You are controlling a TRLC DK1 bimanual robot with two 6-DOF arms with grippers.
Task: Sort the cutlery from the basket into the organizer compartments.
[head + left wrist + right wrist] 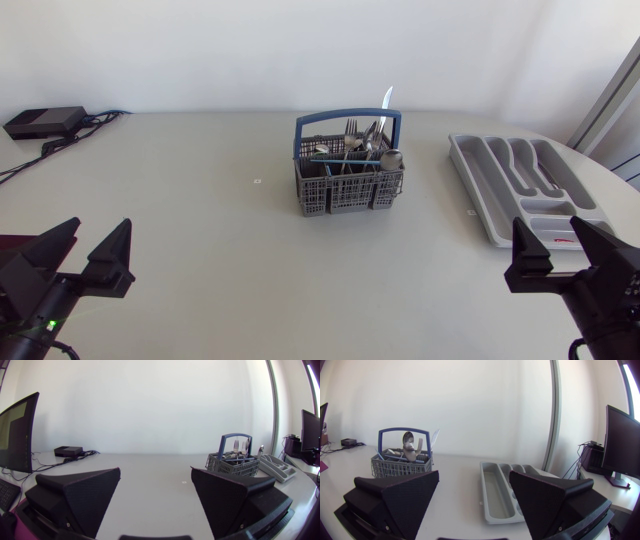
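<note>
- Nearest in the head view, the left hand (99,226) sits low at the near left of the table (200,250) and the right hand (547,225) at the near right. Both have their fingers spread wide with nothing between them.
- Each wrist view confirms this up close: the left hand (155,471) shows only bare table between its fingers, and the right hand (474,474) shows bare table and part of the organizer.
- The head view shows that the right hand's fingers overlap the near end of the organizer (478,182), hiding part of it.
- The right wrist view shows the organizer (495,496) just ahead of the hand, lying lengthwise. In the left wrist view the organizer (274,467) is only a far sliver beyond the basket (232,465).
- The basket (348,192) stands upright mid-table, well apart from both hands and left of the organizer.
- The cutlery (355,148) stands inside it under the blue handle (347,117), with a knife blade (387,97) rising above the handle.
- The right wrist view shows a spoon (408,440) bowl facing the camera beside forks (420,443).
- Farthest back, a black box (45,121) with cables (95,120) sits at the far left corner of the table.
</note>
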